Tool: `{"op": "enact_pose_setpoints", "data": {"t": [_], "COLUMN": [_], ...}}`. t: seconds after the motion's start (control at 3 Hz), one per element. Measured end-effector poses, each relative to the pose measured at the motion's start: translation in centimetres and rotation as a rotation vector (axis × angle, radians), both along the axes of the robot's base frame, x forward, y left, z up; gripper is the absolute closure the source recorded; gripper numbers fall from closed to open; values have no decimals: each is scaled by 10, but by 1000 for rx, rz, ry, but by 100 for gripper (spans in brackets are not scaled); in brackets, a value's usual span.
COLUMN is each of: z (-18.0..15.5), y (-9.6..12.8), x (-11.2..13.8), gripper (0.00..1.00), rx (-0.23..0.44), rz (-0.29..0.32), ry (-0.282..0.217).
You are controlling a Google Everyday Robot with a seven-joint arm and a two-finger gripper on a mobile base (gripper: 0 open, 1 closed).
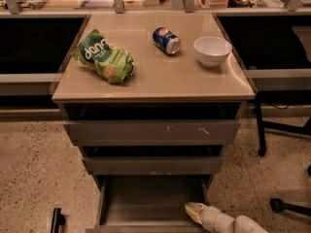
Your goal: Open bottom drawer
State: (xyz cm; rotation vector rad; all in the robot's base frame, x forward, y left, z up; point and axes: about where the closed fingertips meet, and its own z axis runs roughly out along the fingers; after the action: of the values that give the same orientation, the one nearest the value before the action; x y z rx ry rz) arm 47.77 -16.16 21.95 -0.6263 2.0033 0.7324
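Note:
The bottom drawer (146, 203) is the lowest of three grey fronts and stands pulled out, with its shallow grey box body open to view from above. Its front runs along the lower edge of the camera view. My gripper (194, 211), pale and pointed, lies over the drawer's front right corner, reaching in from the lower right on a white arm (228, 223). The middle drawer front (150, 165) and the top drawer front (150, 130), which has pale scratch marks, stand above it, each slightly out.
On the cabinet top (160, 81) lie a green chip bag (104, 57), a blue soda can (166, 40) on its side and a white bowl (212, 50). Chair legs and castors (286, 205) stand on the speckled floor at right. A small black object (57, 220) is at lower left.

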Motion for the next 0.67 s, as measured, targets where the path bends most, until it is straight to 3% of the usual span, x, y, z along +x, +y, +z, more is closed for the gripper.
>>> {"op": "enact_pose_setpoints", "data": {"t": [0.67], "z": [0], "y": [0], "x": [0], "gripper": [12], "rx": [0], "rz": [0], "ry": [0]}}
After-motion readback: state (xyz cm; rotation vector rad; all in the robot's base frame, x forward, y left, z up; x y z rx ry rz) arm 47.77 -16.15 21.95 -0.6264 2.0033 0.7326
